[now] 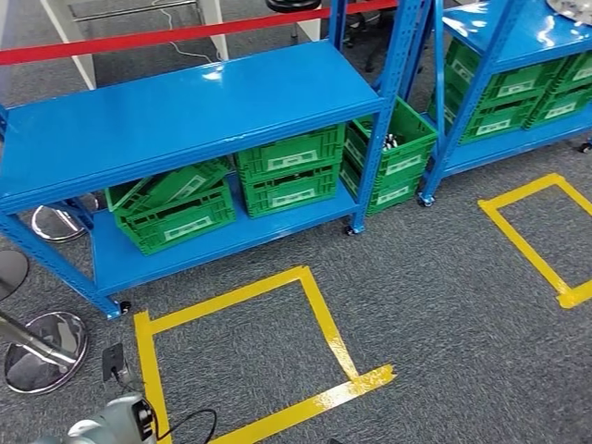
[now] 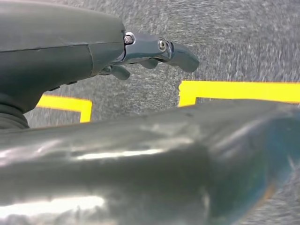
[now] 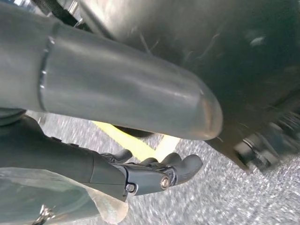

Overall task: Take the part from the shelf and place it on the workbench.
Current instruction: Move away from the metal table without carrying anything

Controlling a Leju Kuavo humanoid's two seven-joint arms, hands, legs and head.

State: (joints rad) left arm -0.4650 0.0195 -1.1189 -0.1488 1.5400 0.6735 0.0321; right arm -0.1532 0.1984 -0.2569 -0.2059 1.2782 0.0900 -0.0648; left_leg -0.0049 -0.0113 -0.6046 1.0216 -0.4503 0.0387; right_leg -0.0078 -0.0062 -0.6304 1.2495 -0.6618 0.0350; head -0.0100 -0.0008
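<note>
A blue shelf rack (image 1: 189, 111) stands ahead with green crates (image 1: 289, 171) on its lower level. Small metal parts (image 1: 389, 141) show in a green crate (image 1: 398, 153) standing between the two racks. My left hand (image 2: 152, 51) hangs over the grey carpet with its fingers stretched out and nothing in them. My right hand (image 3: 155, 171) also hangs low over the carpet, fingers loosely extended and holding nothing. A piece of my left arm (image 1: 118, 421) shows at the bottom left of the head view.
A second blue rack (image 1: 510, 55) with more green crates stands at the right. Yellow tape squares (image 1: 314, 305) mark the carpet in front of each rack. Round chrome stool bases (image 1: 45, 351) sit at the left, and a red barrier tape (image 1: 175, 35) runs behind.
</note>
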